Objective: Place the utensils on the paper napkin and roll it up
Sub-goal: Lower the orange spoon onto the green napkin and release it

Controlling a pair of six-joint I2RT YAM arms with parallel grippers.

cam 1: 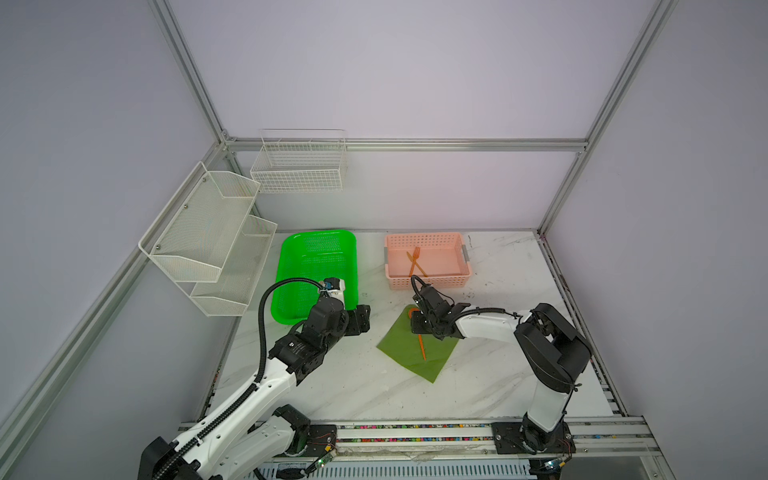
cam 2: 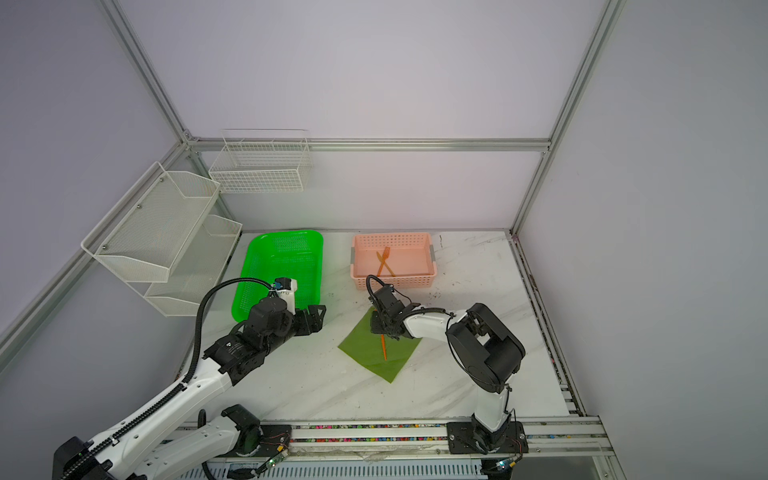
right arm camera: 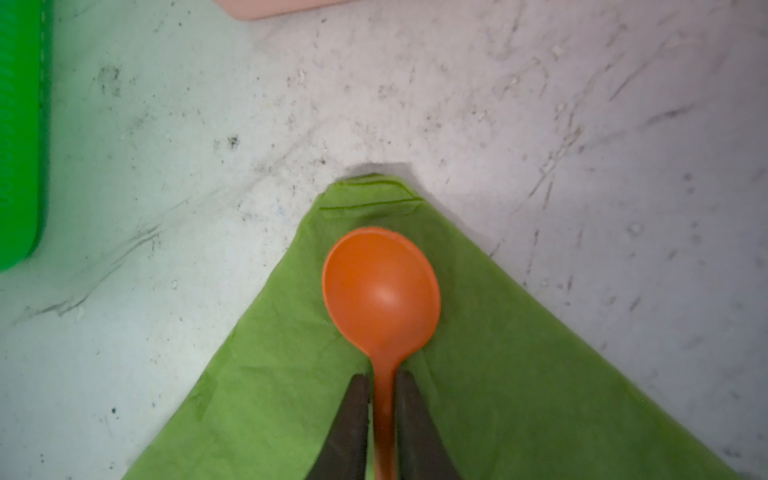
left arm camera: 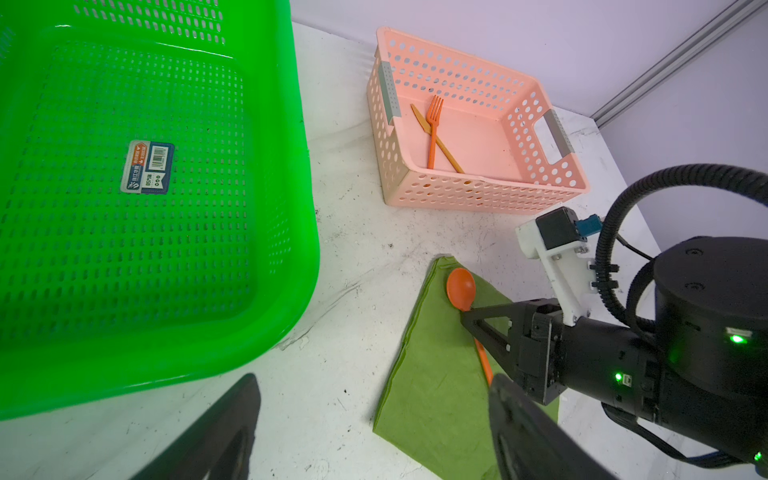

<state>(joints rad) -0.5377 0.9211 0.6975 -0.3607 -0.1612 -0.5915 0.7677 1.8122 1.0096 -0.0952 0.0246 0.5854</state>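
The orange spoon (right arm camera: pixel 381 291) lies on the olive-green paper napkin (right arm camera: pixel 540 353), its bowl near the napkin's far corner. My right gripper (right arm camera: pixel 382 378) straddles the spoon's handle just behind the bowl, its jaws a sliver apart from it. In both top views the handle (cam 1: pixel 422 347) (cam 2: pixel 383 348) runs out from under that gripper (cam 1: pixel 417 326) across the napkin (cam 1: pixel 397 347). The orange fork (left arm camera: pixel 434 124) and knife (left arm camera: pixel 442 145) lie crossed in the pink basket (left arm camera: pixel 478 195). My left gripper (left arm camera: pixel 374 380) hangs open and empty over bare table, left of the napkin (left arm camera: pixel 436 374).
A bright green perforated tray (cam 1: pixel 291 257) lies at the back left, beside the pink basket (cam 1: pixel 428 282). Two white wire racks (cam 1: pixel 208 232) (cam 1: pixel 299 166) hang on the left and back walls. Marble tabletop (cam 1: pixel 353 386) spreads in front of the napkin.
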